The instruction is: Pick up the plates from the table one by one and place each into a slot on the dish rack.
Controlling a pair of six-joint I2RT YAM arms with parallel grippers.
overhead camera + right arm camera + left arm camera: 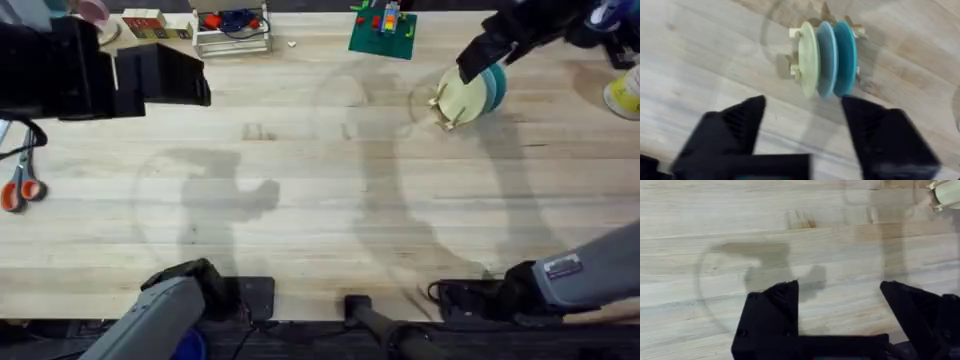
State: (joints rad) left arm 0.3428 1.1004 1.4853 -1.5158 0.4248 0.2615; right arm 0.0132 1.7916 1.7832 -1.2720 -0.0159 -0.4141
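Our three round plates (826, 59), cream-yellow, light blue, teal, upright in light-wood stick dish rack (794, 67); both our black grippers, left (840, 307) and right (802, 120), agape, empty.

I see three plates in the pale-wood dish rack (796, 70): cream-yellow plate (809, 65), light blue plate (826, 60), teal plate (846, 56). Table (300, 200) is light wood, visible grain, plank seams. My gripper fingers (880, 135) read black. Scissors (20, 185) have orange-red handles; a board (382, 35) is green.

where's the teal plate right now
The teal plate stands on edge in the dish rack at the table's far right in the overhead view, the outermost of three, next to the light blue plate.
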